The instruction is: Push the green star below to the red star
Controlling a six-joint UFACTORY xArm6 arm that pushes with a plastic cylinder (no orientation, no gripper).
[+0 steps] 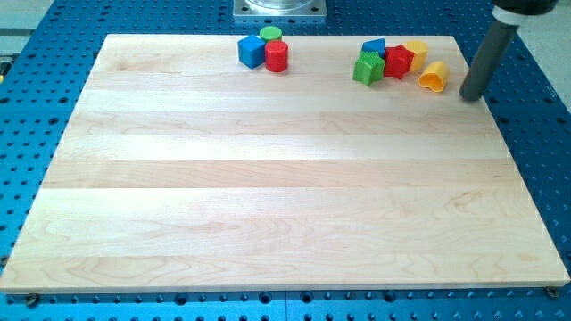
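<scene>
my tip sits at the surface's right edge, no hand to open or close. yellow block just left. green star touches red star near the top edge.

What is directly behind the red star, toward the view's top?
Behind the red star sit a blue block at its upper left and a yellow block at its upper right, both partly covered by it. Their hidden lower parts cannot be seen.

green star, red star, pale wooden board
</scene>
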